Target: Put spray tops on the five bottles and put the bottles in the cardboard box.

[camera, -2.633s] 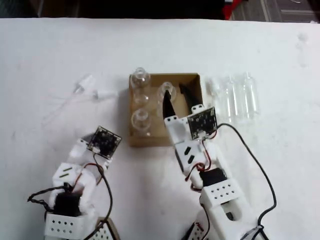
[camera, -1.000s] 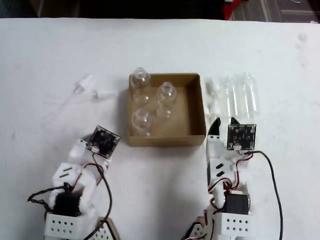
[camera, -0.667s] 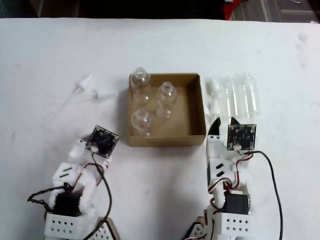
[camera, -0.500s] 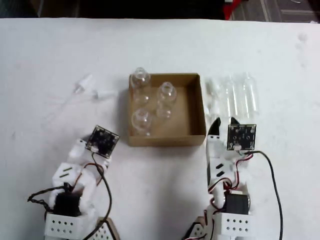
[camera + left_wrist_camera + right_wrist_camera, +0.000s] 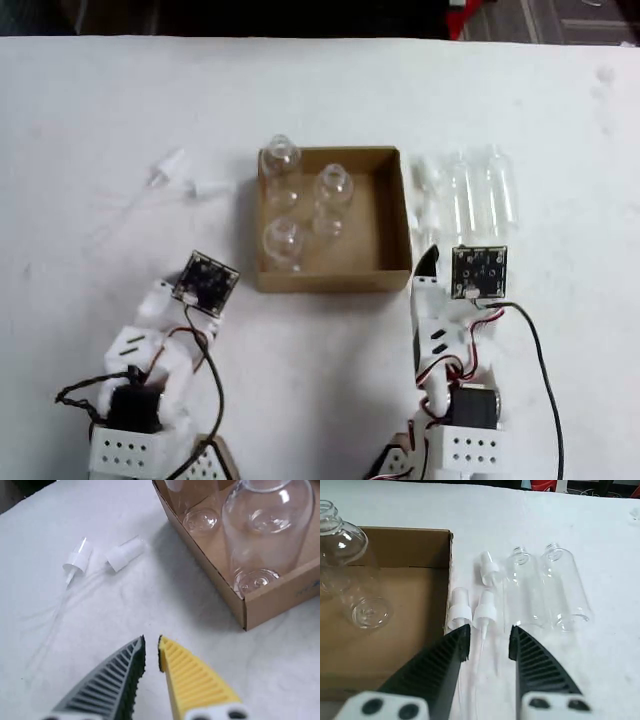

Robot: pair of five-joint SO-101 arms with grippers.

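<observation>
The cardboard box [image 5: 385, 215] sits mid-table with three clear bottles [image 5: 283, 238] in it. One of them [image 5: 342, 540] stands with a bare neck. Two more clear bottles [image 5: 480, 198] lie side by side right of the box, necks bare [image 5: 525, 587]. Three white spray tops [image 5: 485, 611] lie between them and the box wall [image 5: 447, 570]. Two other spray tops [image 5: 170, 165] rest left of the box [image 5: 122, 555]. My right gripper [image 5: 489, 635] is open just short of the three tops, by the box's near right corner [image 5: 443, 258]. My left gripper [image 5: 151, 647] is slightly open and holds nothing, low over the table near the box's left side.
White table all round. Thin clear dip tubes [image 5: 55, 615] trail from the left spray tops. The left arm [image 5: 190, 290] sits folded at the near left. Bare table lies between the two arms in front of the box.
My right gripper has pulled back from over the box to its near right corner, then barely shifted. The left arm has stayed put.
</observation>
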